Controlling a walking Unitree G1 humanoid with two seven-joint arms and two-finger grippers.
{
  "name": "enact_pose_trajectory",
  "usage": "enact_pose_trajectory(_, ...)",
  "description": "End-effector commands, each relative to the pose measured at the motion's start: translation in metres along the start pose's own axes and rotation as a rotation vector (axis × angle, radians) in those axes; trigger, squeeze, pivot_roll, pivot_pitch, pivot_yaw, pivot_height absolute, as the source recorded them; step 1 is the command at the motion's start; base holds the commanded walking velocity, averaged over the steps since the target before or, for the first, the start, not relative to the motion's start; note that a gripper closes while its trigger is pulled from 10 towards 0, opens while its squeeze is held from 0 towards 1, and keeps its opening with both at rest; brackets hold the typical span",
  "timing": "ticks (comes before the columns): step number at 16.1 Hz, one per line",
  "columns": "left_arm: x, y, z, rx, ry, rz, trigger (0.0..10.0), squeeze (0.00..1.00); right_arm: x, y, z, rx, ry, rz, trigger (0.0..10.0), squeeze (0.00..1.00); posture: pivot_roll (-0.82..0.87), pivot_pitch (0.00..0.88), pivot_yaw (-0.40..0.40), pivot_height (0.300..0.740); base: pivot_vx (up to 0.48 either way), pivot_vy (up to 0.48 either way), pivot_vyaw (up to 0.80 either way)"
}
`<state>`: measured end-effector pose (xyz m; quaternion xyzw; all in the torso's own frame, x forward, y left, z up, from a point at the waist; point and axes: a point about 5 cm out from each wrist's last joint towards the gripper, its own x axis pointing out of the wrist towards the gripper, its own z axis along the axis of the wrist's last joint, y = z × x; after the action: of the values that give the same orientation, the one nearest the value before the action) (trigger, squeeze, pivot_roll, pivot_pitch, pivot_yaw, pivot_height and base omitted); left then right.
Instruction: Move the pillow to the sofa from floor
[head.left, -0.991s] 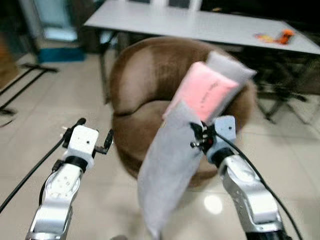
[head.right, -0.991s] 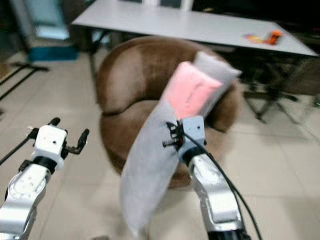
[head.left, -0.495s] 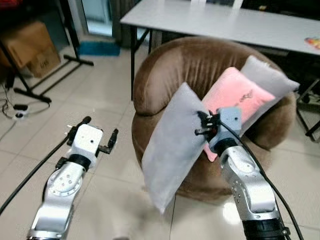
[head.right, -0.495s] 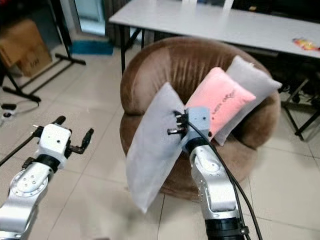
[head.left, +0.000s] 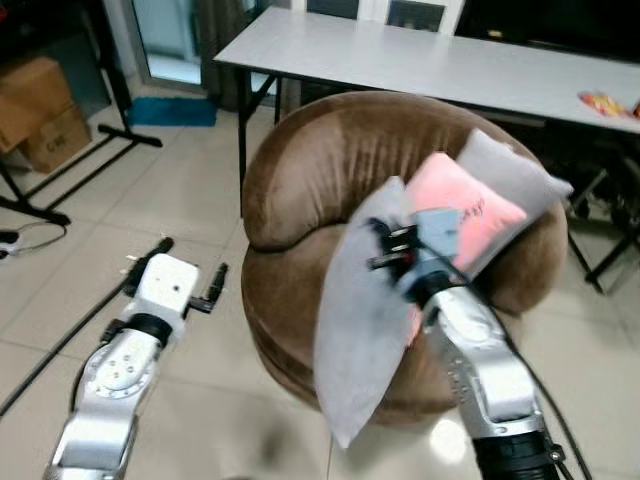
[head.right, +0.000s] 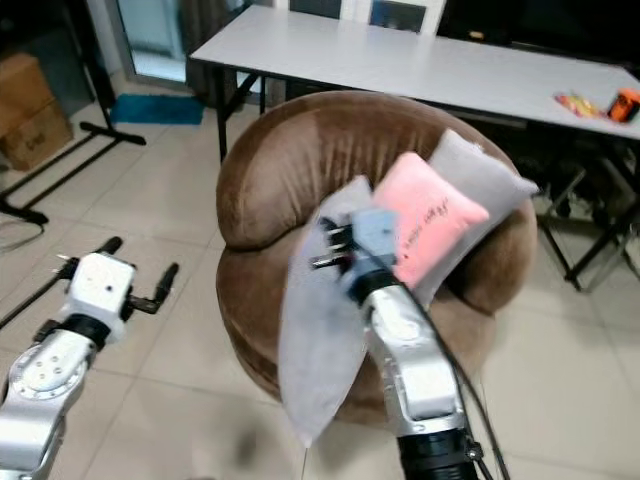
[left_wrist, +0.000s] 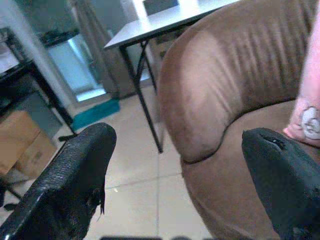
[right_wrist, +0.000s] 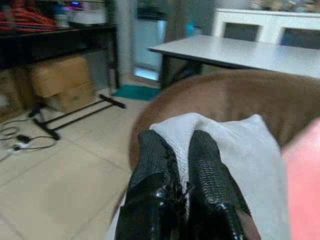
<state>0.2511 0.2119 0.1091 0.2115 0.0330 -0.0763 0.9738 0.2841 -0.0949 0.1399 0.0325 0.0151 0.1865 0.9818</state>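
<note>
Left eye view, pillow: the grey pillow (head.left: 362, 320) hangs by its top corner from the right claw (head.left: 383, 245), draped over the front edge of the brown sofa (head.left: 330, 170), off the floor (head.left: 200, 190).
Left eye view, left arm: the left claw (head.left: 190, 270) hovers off the sofa's left side, fingers apart, holding nothing.
Right eye view, seat: a pink cushion (head.right: 425, 225) and a grey cushion (head.right: 475, 180) already lean on the sofa's right side.
Left wrist view: fingers wide apart, facing the sofa back.
Right wrist view: fingers (right_wrist: 155, 185) pinched together on the pillow's corner.
Advice: carry the pillow further over the seat so its bottom clears the rim, and release only once it rests there.
</note>
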Motion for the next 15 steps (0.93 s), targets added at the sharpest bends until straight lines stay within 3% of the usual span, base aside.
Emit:
enact_pose_trajectory(1,0.002,-0.006,0.006,0.003,-0.028,-0.020,10.0,0.00,-0.001,-0.006,0.015,-0.026,-0.071,0.002,10.0,0.00,0.02,0.000,-0.061,0.740,0.296,0.000,0.80)
enact_pose_trajectory(2,0.002,-0.006,0.006,0.006,-0.029,-0.022,10.0,0.00,-0.001,-0.006,0.015,-0.025,-0.069,0.006,10.0,0.00,0.02,0.000,-0.061,0.740,0.300,0.000,0.79)
enact_pose_trajectory(15,0.001,-0.006,0.003,0.020,-0.026,-0.034,10.0,0.00,0.012,-0.012,0.027,-0.027,-0.108,0.013,10.0,0.00,0.03,0.000,-0.069,0.740,0.297,0.000,0.00)
